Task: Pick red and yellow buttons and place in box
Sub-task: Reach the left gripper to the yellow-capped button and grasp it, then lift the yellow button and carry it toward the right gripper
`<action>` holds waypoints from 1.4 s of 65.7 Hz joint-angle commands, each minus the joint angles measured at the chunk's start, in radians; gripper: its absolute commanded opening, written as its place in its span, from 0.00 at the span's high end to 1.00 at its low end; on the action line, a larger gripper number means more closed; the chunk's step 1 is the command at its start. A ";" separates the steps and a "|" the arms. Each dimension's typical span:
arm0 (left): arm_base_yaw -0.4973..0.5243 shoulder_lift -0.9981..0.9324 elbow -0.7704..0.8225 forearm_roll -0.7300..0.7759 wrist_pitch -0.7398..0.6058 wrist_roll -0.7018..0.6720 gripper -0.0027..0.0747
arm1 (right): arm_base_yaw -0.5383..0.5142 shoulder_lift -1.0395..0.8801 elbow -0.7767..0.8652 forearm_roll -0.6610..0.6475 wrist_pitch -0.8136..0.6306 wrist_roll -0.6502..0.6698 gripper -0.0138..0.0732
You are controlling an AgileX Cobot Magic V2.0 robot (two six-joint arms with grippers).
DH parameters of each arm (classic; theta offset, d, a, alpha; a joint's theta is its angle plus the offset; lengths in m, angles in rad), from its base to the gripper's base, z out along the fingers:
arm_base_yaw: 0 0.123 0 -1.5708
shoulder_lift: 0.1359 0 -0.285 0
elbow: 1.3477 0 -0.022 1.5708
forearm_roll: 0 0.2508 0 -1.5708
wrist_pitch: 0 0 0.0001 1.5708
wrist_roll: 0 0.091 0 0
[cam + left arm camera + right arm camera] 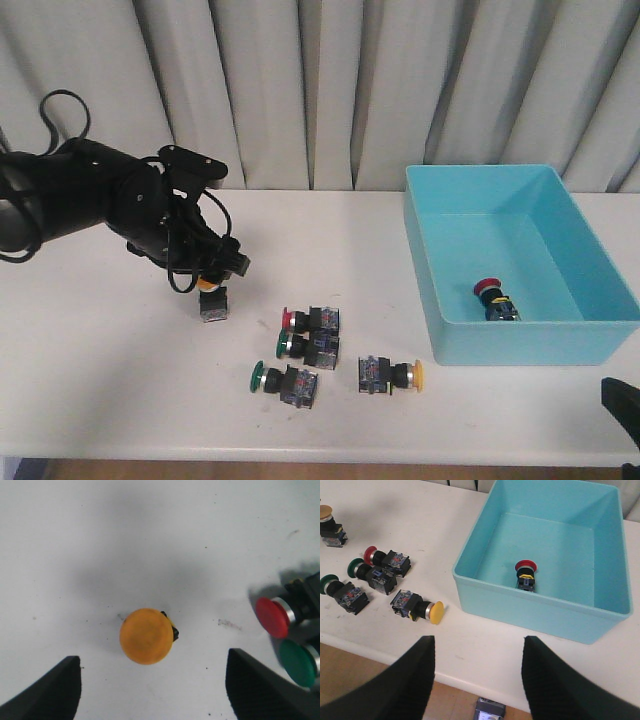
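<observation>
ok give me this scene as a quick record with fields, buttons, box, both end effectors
left end effector: open, above upright yellow button, not touching
right end effector: open, at table's near edge, holding nothing
box: turquoise, holds one red button
outside box: red button lying on its side, yellow button on its side, two green buttons
table: white

A white table [120, 400] stands before pleated pale grey curtains [330, 90], evenly lit.
</observation>
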 commanded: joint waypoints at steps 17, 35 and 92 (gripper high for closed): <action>0.012 0.144 -0.151 0.005 -0.015 -0.140 0.27 | -0.002 0.005 -0.023 0.005 -0.030 -0.004 0.39; 0.012 0.183 -0.150 0.003 -0.062 -0.222 0.34 | -0.002 0.005 -0.023 0.005 -0.030 -0.005 0.39; 0.011 0.037 -0.150 -0.011 0.011 0.064 0.69 | -0.002 0.005 -0.023 0.004 -0.030 -0.004 0.39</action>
